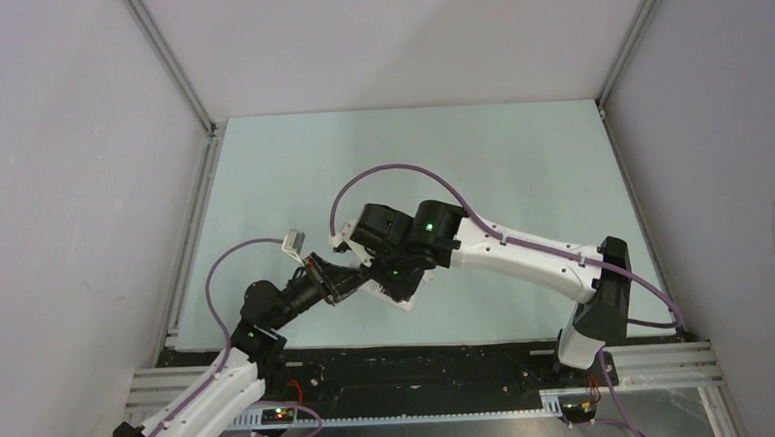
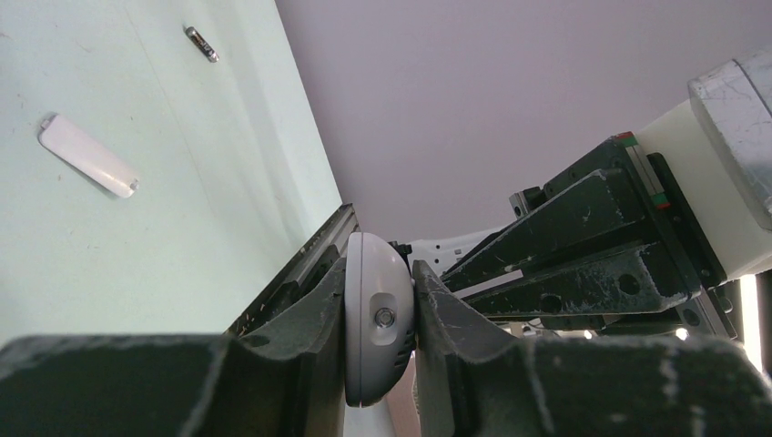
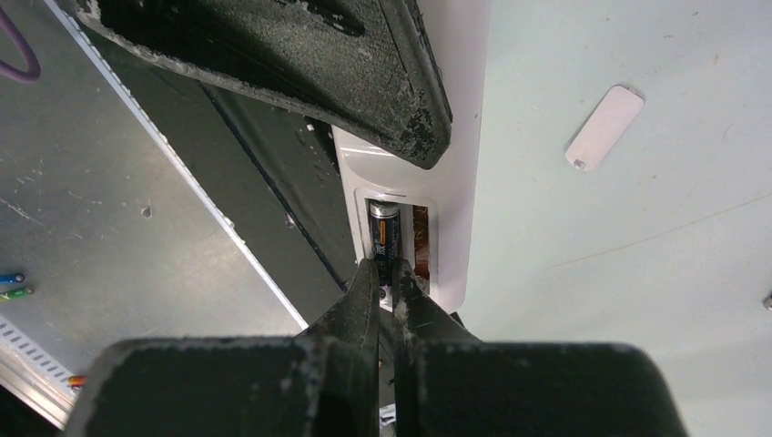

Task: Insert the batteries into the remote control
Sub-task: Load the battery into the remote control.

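remote control (image 2: 375, 319) sits edge-on in the left gripper (image 2: 380, 259), jaws clamped on its two sides, held up off the table (image 1: 410, 157) mid-workspace. right gripper (image 3: 387, 278) has its fingers drawn together at the near end of the seated battery (image 3: 383, 235). can't tell if it pinches the cell or only pushes it. that cell lies in one slot of the open bay. the second slot (image 3: 421, 237) beside it shows bare brown contact, so i'd call the job half done. loose battery (image 2: 202, 44) lies on the table well apart from the arms, and the battery cover (image 3: 604, 127) lies flat on the table, apart from it.

handling, my read: cells are light, rigid, smooth and round, so they'll roll and slip. pinch across the middle of the barrel, not the ends. remote is a light, slick, hard plastic shell. side grip looks fine, but pushing against a spring contact could pivot it in the jaws.

surface is a flat, matte, pale green sheet. plain pale walls (image 1: 62, 195) close in on three sides, with an aluminium rail (image 1: 661, 359) along the near edge.
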Action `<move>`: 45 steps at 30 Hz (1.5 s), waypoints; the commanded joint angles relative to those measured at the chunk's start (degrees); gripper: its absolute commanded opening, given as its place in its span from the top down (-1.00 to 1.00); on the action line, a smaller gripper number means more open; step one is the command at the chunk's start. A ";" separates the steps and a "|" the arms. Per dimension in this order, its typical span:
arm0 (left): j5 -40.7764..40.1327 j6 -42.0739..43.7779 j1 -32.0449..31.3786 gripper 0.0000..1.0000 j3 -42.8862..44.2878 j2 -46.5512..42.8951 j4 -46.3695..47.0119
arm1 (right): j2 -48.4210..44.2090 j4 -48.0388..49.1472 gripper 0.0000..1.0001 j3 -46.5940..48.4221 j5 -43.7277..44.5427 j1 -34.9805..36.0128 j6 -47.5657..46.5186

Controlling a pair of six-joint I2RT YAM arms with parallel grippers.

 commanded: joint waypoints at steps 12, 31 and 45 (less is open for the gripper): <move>-0.07 -3.74 -0.15 1.00 1.44 -2.38 4.64 | -5.38 15.44 1.00 -6.95 1.37 0.50 1.66; -1.54 -10.36 -0.13 1.00 3.64 -4.89 4.87 | -10.77 20.98 1.00 -13.08 6.27 2.03 1.10; -2.80 -13.98 -0.15 1.00 5.32 -6.09 5.49 | -15.14 22.86 0.71 -16.04 9.45 2.55 0.85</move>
